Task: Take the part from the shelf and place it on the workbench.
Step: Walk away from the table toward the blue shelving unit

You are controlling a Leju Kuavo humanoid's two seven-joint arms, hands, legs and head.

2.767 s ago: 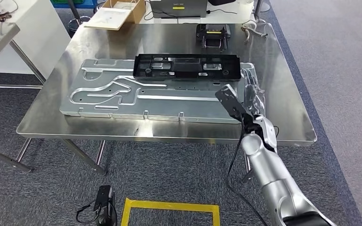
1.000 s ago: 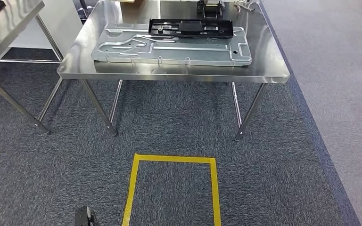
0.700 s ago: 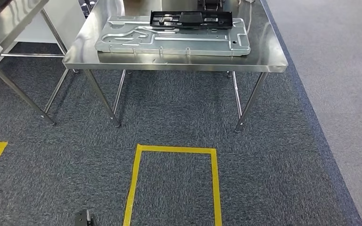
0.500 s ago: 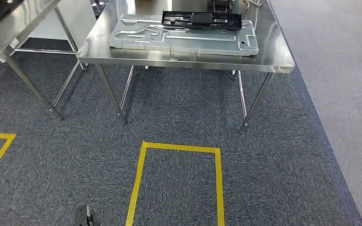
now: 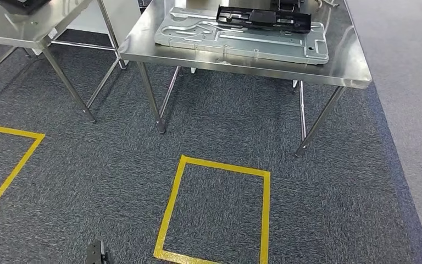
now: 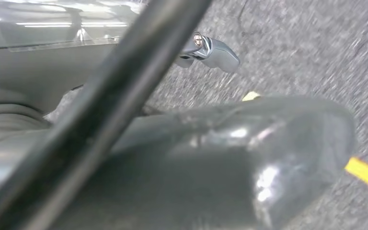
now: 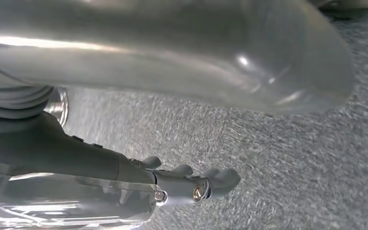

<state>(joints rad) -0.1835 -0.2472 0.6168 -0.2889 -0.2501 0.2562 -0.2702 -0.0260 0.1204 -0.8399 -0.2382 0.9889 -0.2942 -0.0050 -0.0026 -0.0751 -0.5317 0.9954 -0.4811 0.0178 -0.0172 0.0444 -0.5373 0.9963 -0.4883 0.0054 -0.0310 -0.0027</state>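
Note:
The long black plastic part (image 5: pixel 264 18) lies flat on the grey machined metal plate (image 5: pixel 198 33) on the steel workbench (image 5: pixel 340 66), far ahead in the head view. My left hand (image 6: pixel 220 158) hangs over the grey carpet with a fingertip (image 6: pixel 213 50) stretched out and nothing in it. My right hand (image 7: pixel 182 182) also hangs above the carpet, its fingers (image 7: pixel 218 179) extended and empty. Both hands are well away from the bench.
A second steel table (image 5: pixel 11 30) stands at the left with a dark object (image 5: pixel 22 4) on it. Yellow tape marks a square (image 5: pixel 214 209) on the carpet in front of the bench, with another square (image 5: pixel 11 165) at the left. A small black device (image 5: pixel 96 254) is mounted on my left arm.
The camera has backed away from the bench and swung left, so the bench now sits far ahead at the upper right. My right arm, earlier raised beside the part, has left the head view.

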